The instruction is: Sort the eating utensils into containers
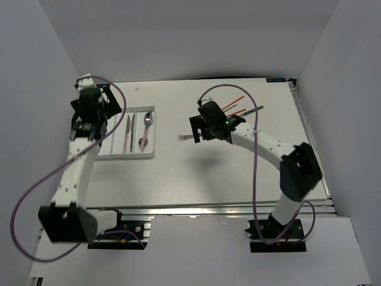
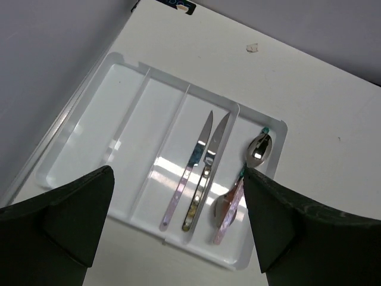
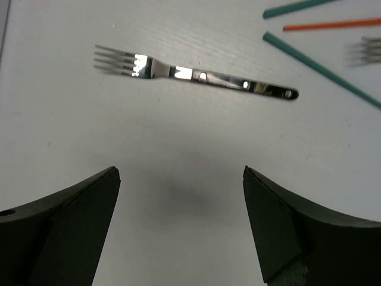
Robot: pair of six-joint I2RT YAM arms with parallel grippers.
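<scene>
A flat white tray [image 2: 119,119] with long slots lies at the table's left [image 1: 134,157]. One slot holds a pink-handled knife [image 2: 187,173] and a dark patterned knife [image 2: 205,179]. The rightmost slot holds a teal-tipped spoon [image 2: 259,148] and a pink-handled spoon [image 2: 229,210]. My left gripper [image 2: 178,173] hovers open above the tray [image 1: 98,128], holding nothing. A metal fork [image 3: 196,74] lies on the table just ahead of my open, empty right gripper [image 3: 180,171]. Teal chopsticks [image 3: 321,68] and a red chopstick [image 3: 333,25] lie beyond it.
A second fork [image 3: 369,50] shows blurred at the right edge, near the chopsticks [image 1: 235,106]. The two left slots of the tray hold nothing. White walls enclose the table on the left, back and right. A small white scrap [image 2: 253,48] lies behind the tray.
</scene>
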